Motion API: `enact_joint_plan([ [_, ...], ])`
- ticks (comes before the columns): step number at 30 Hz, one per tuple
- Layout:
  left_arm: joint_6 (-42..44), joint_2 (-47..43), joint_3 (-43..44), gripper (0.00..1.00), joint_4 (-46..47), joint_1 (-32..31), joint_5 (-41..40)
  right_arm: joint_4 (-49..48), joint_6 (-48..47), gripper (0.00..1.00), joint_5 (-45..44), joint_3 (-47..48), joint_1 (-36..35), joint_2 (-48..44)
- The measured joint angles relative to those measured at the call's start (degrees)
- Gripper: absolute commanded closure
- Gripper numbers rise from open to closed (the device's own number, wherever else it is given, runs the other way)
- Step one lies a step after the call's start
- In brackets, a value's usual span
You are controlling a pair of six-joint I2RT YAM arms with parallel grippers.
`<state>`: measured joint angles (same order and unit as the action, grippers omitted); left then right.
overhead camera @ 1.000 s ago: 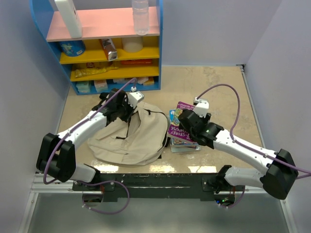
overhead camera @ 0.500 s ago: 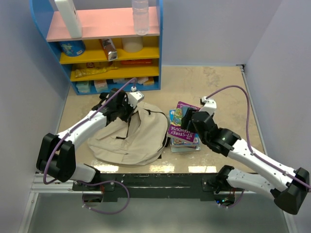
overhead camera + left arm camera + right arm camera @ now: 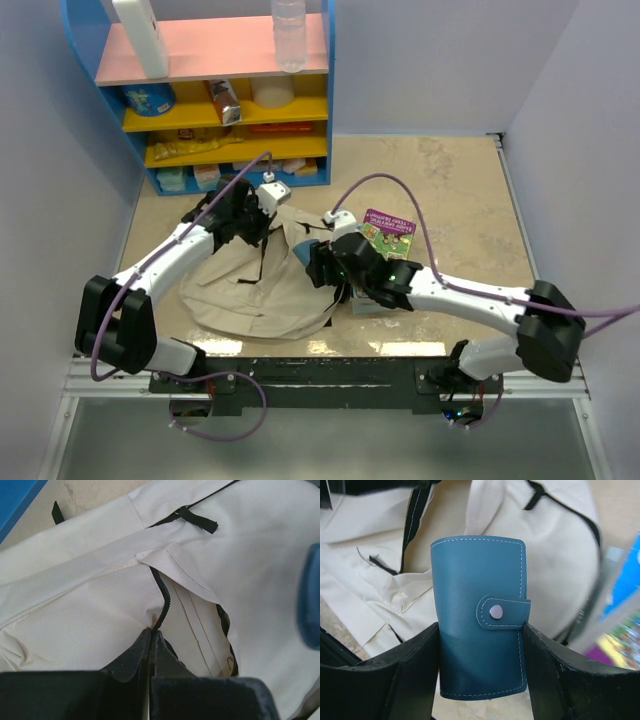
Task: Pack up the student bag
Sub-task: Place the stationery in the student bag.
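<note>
Both claws are loaded. The left claw (image 3: 151, 631) pinches the student bag (image 3: 262, 285) at its black zipper (image 3: 161, 597). The right claw (image 3: 480, 647) clamps a blue wallet (image 3: 479, 595) over the bag, which is lying on the bench (image 3: 455, 180).

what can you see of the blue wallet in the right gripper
The blue wallet is a small fold-over case that looks like smooth teal-blue leather, with pale stitching along its edges. A tab wraps in from its right side and closes on a round metal snap, so it is shut. It stands upright, clamped on both sides by the right gripper's fingers, in front of the beige student bag. Whether it touches the fabric cannot be told.
</note>
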<state>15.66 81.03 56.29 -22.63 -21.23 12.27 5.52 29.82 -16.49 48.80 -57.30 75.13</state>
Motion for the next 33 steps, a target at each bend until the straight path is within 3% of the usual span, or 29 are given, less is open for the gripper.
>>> enact_joint_plan([
  [11,2.2,0.0,0.8,1.00,-2.2,2.1,5.8,-9.3,-7.1,0.82,2.7,7.7,-2.3,18.8],
  [23,3.7,0.0,0.5,1.00,-3.0,2.5,7.1,-9.2,-11.9,0.83,-1.0,16.6,-3.0,30.2],
  [29,4.0,-0.1,0.1,1.00,-2.3,2.5,7.6,-8.5,-12.1,0.78,-3.6,16.5,-3.1,30.8],
  [33,4.0,-0.1,0.1,1.00,-2.3,2.5,7.7,-8.6,-11.9,0.64,-3.5,16.5,-3.1,30.8],
])
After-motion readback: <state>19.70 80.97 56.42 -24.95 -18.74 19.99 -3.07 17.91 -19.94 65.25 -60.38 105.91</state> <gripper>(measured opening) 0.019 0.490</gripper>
